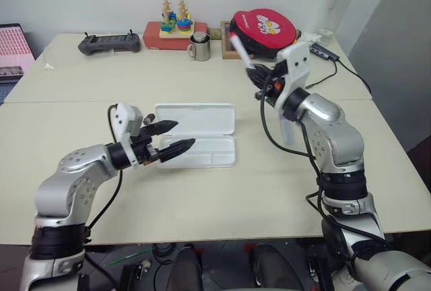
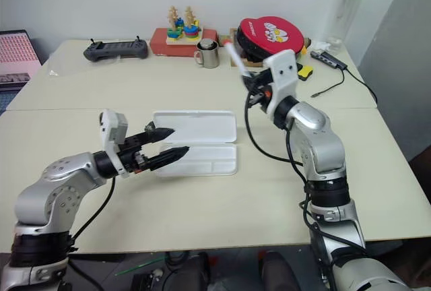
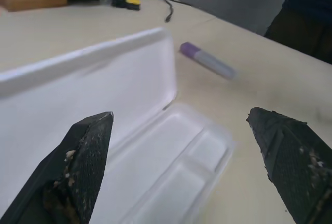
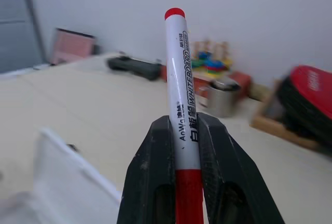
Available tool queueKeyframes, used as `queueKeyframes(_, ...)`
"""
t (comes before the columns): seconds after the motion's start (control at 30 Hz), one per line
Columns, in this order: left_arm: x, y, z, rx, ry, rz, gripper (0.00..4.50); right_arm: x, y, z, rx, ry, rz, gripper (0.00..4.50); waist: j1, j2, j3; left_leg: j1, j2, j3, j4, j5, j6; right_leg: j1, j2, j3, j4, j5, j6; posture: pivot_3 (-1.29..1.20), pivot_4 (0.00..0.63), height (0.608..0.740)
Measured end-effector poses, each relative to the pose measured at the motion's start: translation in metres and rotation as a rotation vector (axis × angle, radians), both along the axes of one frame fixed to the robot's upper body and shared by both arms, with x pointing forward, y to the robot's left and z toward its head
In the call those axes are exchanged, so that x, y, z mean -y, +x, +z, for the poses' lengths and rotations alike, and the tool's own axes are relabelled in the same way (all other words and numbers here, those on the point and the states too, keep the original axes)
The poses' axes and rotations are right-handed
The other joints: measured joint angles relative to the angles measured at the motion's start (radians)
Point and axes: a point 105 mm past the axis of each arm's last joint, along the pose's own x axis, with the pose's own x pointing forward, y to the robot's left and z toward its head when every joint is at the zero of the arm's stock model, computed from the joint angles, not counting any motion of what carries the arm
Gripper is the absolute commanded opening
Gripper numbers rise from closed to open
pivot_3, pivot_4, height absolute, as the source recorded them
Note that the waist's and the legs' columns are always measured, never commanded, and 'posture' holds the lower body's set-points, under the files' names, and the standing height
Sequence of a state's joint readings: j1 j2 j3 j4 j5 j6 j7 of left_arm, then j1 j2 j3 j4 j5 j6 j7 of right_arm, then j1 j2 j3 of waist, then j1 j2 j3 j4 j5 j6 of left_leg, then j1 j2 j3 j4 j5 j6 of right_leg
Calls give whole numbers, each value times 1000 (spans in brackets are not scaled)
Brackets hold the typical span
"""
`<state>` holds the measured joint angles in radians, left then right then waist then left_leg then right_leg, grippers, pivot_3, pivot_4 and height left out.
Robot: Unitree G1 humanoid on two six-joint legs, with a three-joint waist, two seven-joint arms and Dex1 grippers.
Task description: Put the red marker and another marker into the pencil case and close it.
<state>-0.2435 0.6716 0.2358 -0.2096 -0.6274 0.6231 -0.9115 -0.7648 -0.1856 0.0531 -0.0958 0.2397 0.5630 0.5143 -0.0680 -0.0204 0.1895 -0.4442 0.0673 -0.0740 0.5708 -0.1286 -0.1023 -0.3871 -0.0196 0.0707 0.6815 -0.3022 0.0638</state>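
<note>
Two cream bench tops met behind the open pencil case. Right fingers gripped the red marker above it (lilac marker lay beside); left fingers gaped wide.

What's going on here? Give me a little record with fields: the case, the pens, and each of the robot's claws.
pencil case: open on the table, lid laid back, tray empty
red marker: clamped in the right gripper, raised above the table
lilac marker: lying on the table beside the case
left gripper: open, holding nothing, at the case's left end
still to do: both markers in, lid shut
</note>
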Motion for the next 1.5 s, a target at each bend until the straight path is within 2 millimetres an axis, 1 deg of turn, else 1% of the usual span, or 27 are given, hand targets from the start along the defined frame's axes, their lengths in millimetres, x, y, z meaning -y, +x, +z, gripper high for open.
queueKeyframes(0.03, -8, -7, -3, -15, 18, 22, 4500, -12, -8, -8, -10, -78, 83, 278, 1, 0, 0, 0, 0, 1, 0, 0, 0, 0, -1, 1, -1, 0, 0, 0, 150, 740)
queueKeyframes(0.1, -31, -19, -15, -72, 58, 90, 4500, -29, -24, -34, -46, -264, 236, 278, 1, 0, 0, 1, 0, 2, 0, 0, 0, 0, -1, 2, -1, 0, 0, 0, 150, 740)
queueKeyframes(0.17, -44, -25, -21, -100, 66, 137, 4500, -41, -28, -66, -103, -397, 321, 278, 2, 0, 0, 3, 1, 2, 0, 0, 0, 0, 0, 1, 1, -6, -3, 0, 150, 740)
queueKeyframes(0.23, -42, -28, -20, -89, 58, 143, 4500, -50, -28, -90, -129, -480, 376, 278, 13, 0, 0, 3, 1, 1, 1, 0, 0, 0, 0, 0, 1, -5, -2, 0, 150, 740)
queueKeyframes(0.3, -37, -29, -14, -63, 52, 136, 4500, -60, -27, -104, -133, -533, 440, 278, 15, 0, 0, 2, 1, 2, 2, 0, 0, 1, 0, 1, 0, -4, -1, 0, 150, 740)
queueKeyframes(0.37, -34, -30, -10, -45, 57, 136, 4500, -68, -24, -109, -114, -574, 487, 278, 15, -1, 0, 3, 1, 3, 3, 0, 0, 2, 0, 2, -1, -4, 0, 0, 150, 740)
queueKeyframes(0.43, -32, -32, -9, -38, 56, 140, 4500, -69, -16, -110, -98, -604, 491, 278, 15, -1, 0, 3, 1, 3, 3, 0, 0, 2, 0, 1, 0, -3, 0, 0, 150, 740)
queueKeyframes(0.47, -31, -33, -9, -38, 55, 143, 4500, -68, -12, -111, -99, -611, 492, 278, 15, -1, 0, 3, 1, 3, 3, 0, 0, 2, 0, 1, 0, -1, 4, 0, 150, 740)
queueKeyframes(0.6, -28, -35, -10, -37, 42, 151, 4500, -66, -3, -113, -99, -642, 496, 278, 15, -1, 0, 3, 1, 3, 0, 0, -1, 1, 0, 1, 0, 1, -1, 0, 150, 740)
queueKeyframes(0.77, -28, -35, -8, -29, 44, 164, 4500, -63, -2, -120, -119, -650, 517, 278, 13, -1, 0, 3, 1, 3, 0, 0, -1, 1, 0, 1, 0, 0, -1, 0, 150, 740)
queueKeyframes(0.83, -27, -35, -7, -21, 47, 167, 4500, -63, -1, -121, -120, -653, 515, 986, 13, -1, 0, 3, 1, 3, 0, 0, -1, 1, 0, 1, 0, 0, -1, 0, 150, 740)
queueKeyframes(1.0, -21, -34, -4, -18, 38, 145, 4500, -62, 1, -114, -112, -617, 503, 1983, 14, -1, 0, 3, 1, 3, 1, 0, -1, 1, 0, 1, 0, 1, 0, 0, 150, 740)
queueKeyframes(1.13, -13, -30, -1, -12, 33, 110, 4500, -62, 0, -105, -97, -589, 499, 3113, 14, -1, 0, 3, 1, 3, 1, 0, -1, 1, 0, 1, 0, 1, 0, 0, 150, 740)
queueKeyframes(1.23, -6, -27, 4, 6, 30, 85, 4500, -60, -3, -101, -92, -571, 504, 3735, 15, -1, 0, 2, 1, 3, 1, 0, -1, 1, 0, 1, 0, 1, 0, 0, 150, 740)
queueKeyframes(1.27, 0, -25, 7, 17, 24, 63, 4500, -54, -6, -98, -101, -531, 494, 4014, 22, -1, 0, 2, 1, 2, 1, 0, -1, 1, 0, 0, 0, 1, 0, 0, 150, 740)
queueKeyframes(1.3, 13, -22, 11, 33, 3, 19, 4500, -40, -9, -92, -125, -455, 464, 4200, 30, -1, 0, 1, 0, 2, 1, 0, -1, 1, 0, 0, -1, 1, 0, 0, 150, 740)
queueKeyframes(1.33, 17, -23, 12, 37, -7, 4, 4500, -36, -10, -90, -132, -437, 452, 4433, 38, -1, 0, 0, 0, 2, 2, 0, -1, 1, -1, 0, -1, 1, 0, 0, 150, 740)
queueKeyframes(1.4, 40, -22, 13, 39, -31, -77, 4500, -7, -14, -82, -156, -366, 348, 4433, 47, -1, -1, -2, -1, 1, 2, 0, -1, 1, -1, 0, -1, 1, 0, 0, 150, 740)
queueKeyframes(1.5, 60, -21, 13, 34, -46, -148, 4500, 24, -12, -82, -204, -292, 142, 4433, 40, -1, -1, -1, -1, 1, 2, 0, -1, 0, -1, 0, 0, 1, 0, 0, 150, 740)
